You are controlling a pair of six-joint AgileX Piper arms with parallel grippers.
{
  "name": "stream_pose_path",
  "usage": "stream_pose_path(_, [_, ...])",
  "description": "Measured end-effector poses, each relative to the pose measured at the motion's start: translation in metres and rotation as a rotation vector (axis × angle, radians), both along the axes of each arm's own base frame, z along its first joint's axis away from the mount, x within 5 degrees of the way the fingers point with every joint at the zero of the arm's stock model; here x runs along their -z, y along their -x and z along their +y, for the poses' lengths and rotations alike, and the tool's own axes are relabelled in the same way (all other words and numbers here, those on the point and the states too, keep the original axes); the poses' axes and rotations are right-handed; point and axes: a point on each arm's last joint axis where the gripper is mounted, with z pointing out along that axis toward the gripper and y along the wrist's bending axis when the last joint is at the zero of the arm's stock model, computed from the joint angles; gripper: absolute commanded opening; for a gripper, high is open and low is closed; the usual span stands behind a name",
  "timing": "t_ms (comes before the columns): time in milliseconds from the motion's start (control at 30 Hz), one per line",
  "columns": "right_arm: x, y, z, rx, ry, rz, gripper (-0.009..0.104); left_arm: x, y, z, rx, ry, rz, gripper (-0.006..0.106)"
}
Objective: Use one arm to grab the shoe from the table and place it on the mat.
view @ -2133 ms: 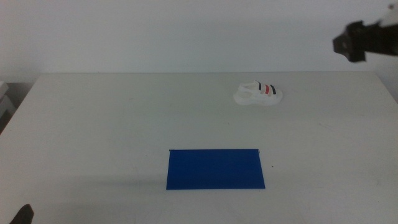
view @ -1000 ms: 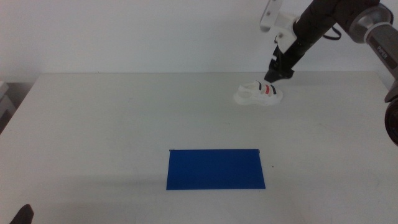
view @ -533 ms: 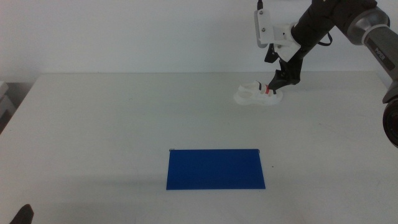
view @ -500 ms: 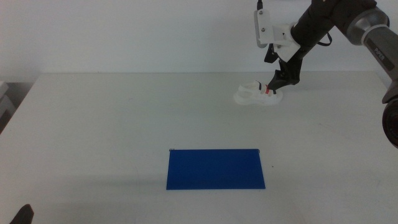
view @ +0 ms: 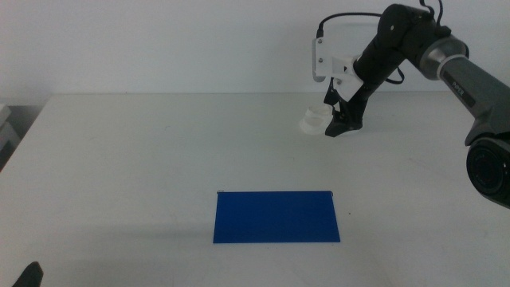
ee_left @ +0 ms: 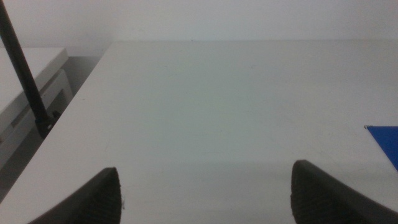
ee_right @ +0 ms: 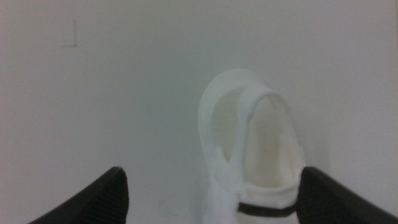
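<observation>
The white shoe [view: 311, 122] lies at the table's back right; only its rounded end shows past the arm in the middle view. My right gripper [view: 343, 121] is down over its strapped part. In the right wrist view the shoe [ee_right: 251, 142] lies between the two jaws, which stand wide apart on either side of it; the right gripper [ee_right: 212, 182] is open. One black strap shows at the edge of that picture. The blue mat [view: 276, 216] lies flat at the front middle of the table [view: 143, 159]. My left gripper [ee_left: 205, 179] waits open at the front left.
A corner of the mat [ee_left: 387, 140] shows in the left wrist view. A white unit [ee_left: 28, 93] and a black rod [ee_left: 22, 68] stand off the table's left edge. The right arm's white camera block [view: 324, 59] hangs above the shoe.
The right arm came in from the upper right and lowered onto the shoe. In the last half second it swung left, so its gripper now hides the straps.
</observation>
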Motion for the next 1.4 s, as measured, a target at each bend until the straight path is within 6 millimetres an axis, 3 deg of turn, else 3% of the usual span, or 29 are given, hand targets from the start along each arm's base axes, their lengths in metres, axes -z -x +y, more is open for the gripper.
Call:
stream_pose_path(667, [0.009, -0.014, -0.01, 0.054, -0.012, -0.087, 0.064, 0.0, 0.0, 0.0, 0.0, 0.001, 0.0, 0.094])
stream_pose_path(967, [0.031, -0.019, -0.009, 0.031, 0.003, -0.088, 0.064, 0.0, 0.0, 0.0, 0.0, 0.001, 0.0, 0.094])
stream_pose_path(1167, [0.038, -0.022, -0.009, 0.034, 0.004, -0.096, 0.058, 0.0, 0.0, 0.0, 0.0, 0.001, 0.0, 0.094])
stream_pose_path(1300, [0.04, -0.022, -0.009, 0.035, -0.004, -0.092, 0.037, 0.0, 0.0, 0.0, 0.0, 0.001, 0.0, 0.094])
stream_pose_path(1333, [0.04, -0.022, -0.008, 0.034, -0.006, -0.093, 0.028, 0.0, 0.0, 0.0, 0.0, 0.001, 0.0, 0.094])
stream_pose_path(1367, [0.04, -0.022, -0.008, 0.035, -0.008, -0.092, 0.009, 0.0, 0.0, 0.0, 0.0, 0.001, 0.0, 0.094])
stream_pose_path(1400, [0.04, -0.022, -0.008, 0.036, -0.01, -0.091, -0.001, 0.0, 0.0, 0.0, 0.0, 0.001, 0.0, 0.094])
